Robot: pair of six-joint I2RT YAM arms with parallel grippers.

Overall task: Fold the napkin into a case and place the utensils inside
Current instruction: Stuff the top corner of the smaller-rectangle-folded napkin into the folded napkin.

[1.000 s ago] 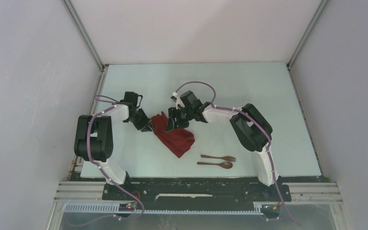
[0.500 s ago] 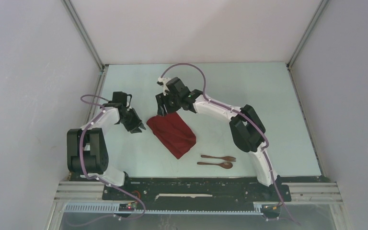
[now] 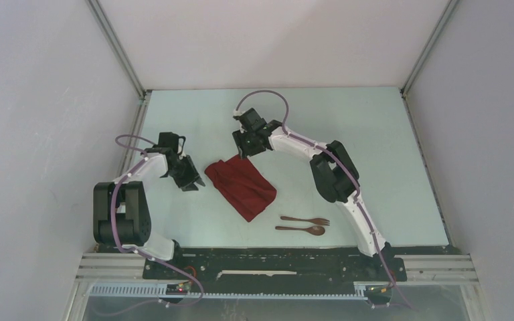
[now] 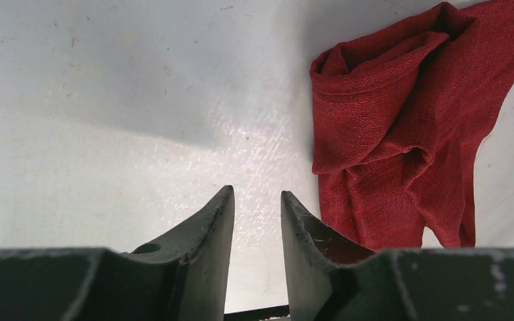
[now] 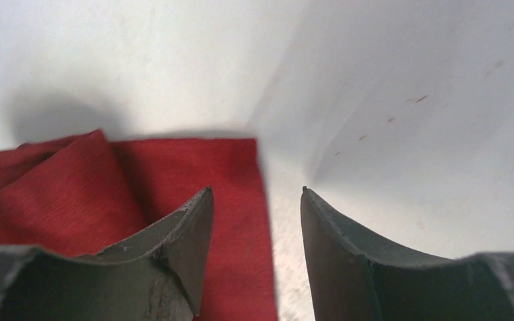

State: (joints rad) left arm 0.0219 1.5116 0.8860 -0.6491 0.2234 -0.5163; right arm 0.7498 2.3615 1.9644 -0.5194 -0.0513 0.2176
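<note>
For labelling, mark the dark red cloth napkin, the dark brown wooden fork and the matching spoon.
dark red cloth napkin (image 3: 242,187), top view, middle of the cloth.
dark brown wooden fork (image 3: 304,219), top view, mid-handle.
dark brown wooden spoon (image 3: 317,231), top view, bowl.

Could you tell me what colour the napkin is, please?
Plain dark red napkin, seen best in the left wrist view.

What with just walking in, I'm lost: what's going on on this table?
Two robot arms are working on a dark red napkin, which lies loosely folded and rumpled mid-table. Neither holds it: the left gripper sits open just beside its left edge, and the right gripper is open at its far corner. The fork and spoon lie side by side nearer the arms, to the napkin's right, untouched.
</note>
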